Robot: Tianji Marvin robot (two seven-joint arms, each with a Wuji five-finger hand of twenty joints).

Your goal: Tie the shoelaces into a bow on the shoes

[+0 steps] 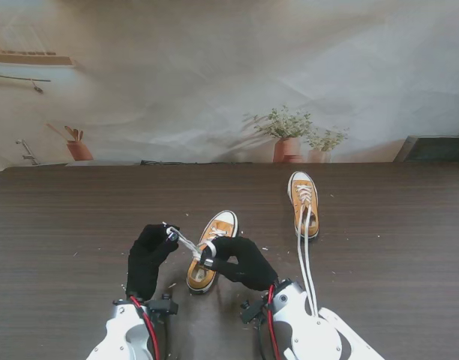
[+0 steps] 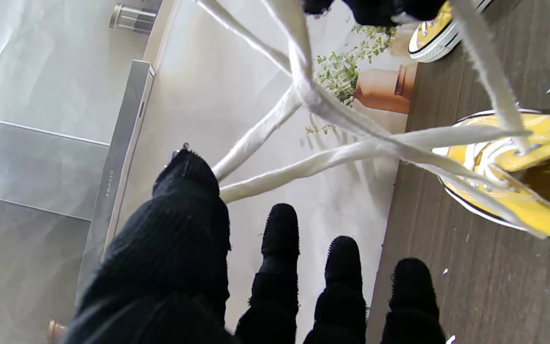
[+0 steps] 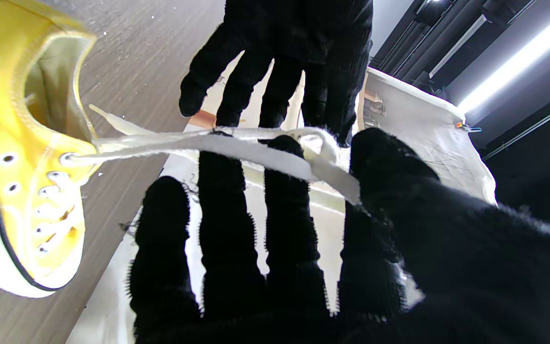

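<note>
Sitting on the table (image 1: 79, 225), near shoe (image 1: 212, 250) is between my hands, far shoe (image 1: 304, 193) off to the right, laces trailing toward me. Left hand (image 1: 149, 257) pinches lace (image 1: 186, 243) taut; right hand (image 1: 242, 262) clamps lace above the shoe.

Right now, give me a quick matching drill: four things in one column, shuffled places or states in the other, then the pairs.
Things
1. near yellow canvas sneaker
2. far yellow canvas sneaker
3. left robot hand in black glove
4. dark wood-grain table

States
A. laces trailing loose toward me
B. pinching a taut white lace
C. sits between the two robot hands
D. carries both shoes

Pairs: 1-C, 2-A, 3-B, 4-D
</note>
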